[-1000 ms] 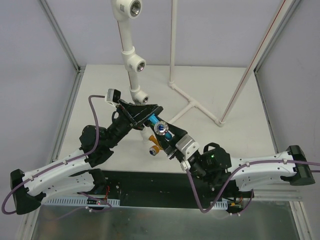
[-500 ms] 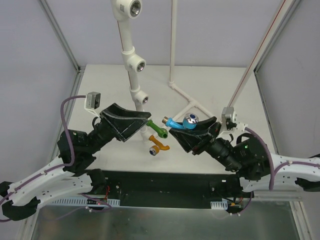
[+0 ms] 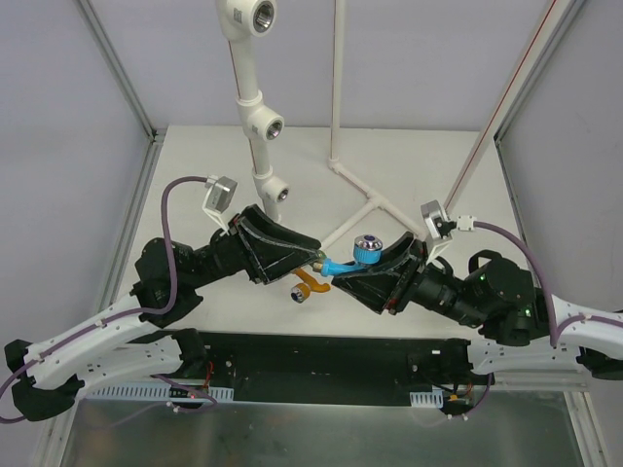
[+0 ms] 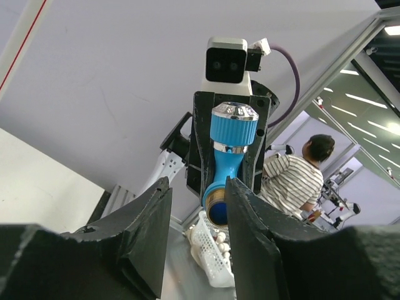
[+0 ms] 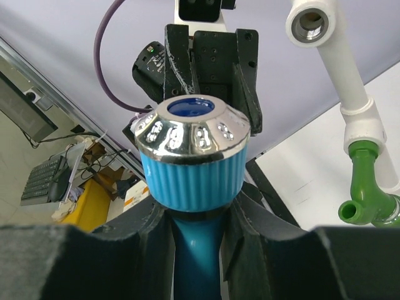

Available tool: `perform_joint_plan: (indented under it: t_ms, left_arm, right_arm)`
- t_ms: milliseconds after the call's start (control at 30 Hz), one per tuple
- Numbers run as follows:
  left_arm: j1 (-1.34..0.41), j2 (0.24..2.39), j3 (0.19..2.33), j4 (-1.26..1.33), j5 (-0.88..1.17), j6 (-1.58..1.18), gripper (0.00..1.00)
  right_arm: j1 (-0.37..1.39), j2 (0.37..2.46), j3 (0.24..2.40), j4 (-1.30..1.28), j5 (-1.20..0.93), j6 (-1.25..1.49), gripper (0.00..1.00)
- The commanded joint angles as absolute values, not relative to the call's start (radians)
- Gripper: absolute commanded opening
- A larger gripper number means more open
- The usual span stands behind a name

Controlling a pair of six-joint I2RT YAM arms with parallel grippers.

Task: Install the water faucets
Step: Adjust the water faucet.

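Right claw (image 5: 195, 220) is clamped on the light blue faucet (image 3: 348, 261), gripping the neck just under the knob (image 5: 194, 153). The faucet is in the air above the table (image 3: 419, 175), between the two arms and well short of the white pipe stand (image 3: 255, 107). Gripping that high on the body leaves the brass threaded end (image 4: 218, 212) sticking out free, and that's the end that has to go into a socket. Left claw (image 4: 199, 190) faces it nose to nose, jaws partly apart, with the brass end in the gap and nearer one finger. I see no contact on the other finger, so I read it as not gripping. My guess is a handover or regrip: right presents, left lines up to take or steady the part, probably because the right's current angle can't drive the thread into a fitting. Orange faucet (image 3: 310, 285) is mounted low on the white pipe stand just below the two claws, not held. Green faucet (image 5: 362, 187) shows in the right wrist view directly under a white fitting, but I can't tell if it's seated or just lined up with it. From above it's mostly hidden by the left claw. The sockets (image 3: 274, 125) visible on the stand look open. Risk: if right releases before left closes, the faucet drops onto the table.
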State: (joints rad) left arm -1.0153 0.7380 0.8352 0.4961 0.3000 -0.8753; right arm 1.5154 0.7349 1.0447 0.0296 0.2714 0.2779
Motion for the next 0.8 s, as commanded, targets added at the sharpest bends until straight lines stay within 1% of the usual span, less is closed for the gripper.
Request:
perform_joint_plan:
  t_ms: [0,167,233,333,400,500,633,767]
  left_arm:
    - [-1.022,0.730,0.862,0.560,0.350,-0.888,0.42]
    - [-1.020,0.733,0.856,0.574,0.345,-0.914,0.62]
    - [-1.022,0.739,0.854,0.589,0.350,-0.928,0.63]
    - [-1.020,0.753,0.856,0.601,0.356,-0.940,0.63]
    - [-1.020,0.765,0.856,0.609,0.359,-0.948,0.61]
    - [-1.020,0.787,0.864,0.627,0.373,-0.962,0.54]
    - [-1.022,0.807,0.868,0.641,0.383,-0.976,0.47]
    - [-1.022,0.815,0.865,0.657,0.390,-0.989,0.47]
  right_arm:
    - [1.513,0.698,1.068,0.052,0.278,0.314,0.00]
    - [1.511,0.698,1.060,0.052,0.307,0.295,0.00]
    - [1.511,0.698,1.058,0.052,0.313,0.295,0.00]
    - [1.511,0.698,1.054,0.058,0.322,0.290,0.00]
    - [1.511,0.695,1.051,0.060,0.325,0.290,0.00]
    - [1.509,0.690,1.045,0.063,0.334,0.287,0.00]
    - [1.508,0.681,1.037,0.064,0.351,0.278,0.00]
    - [1.506,0.675,1.029,0.066,0.365,0.272,0.00]
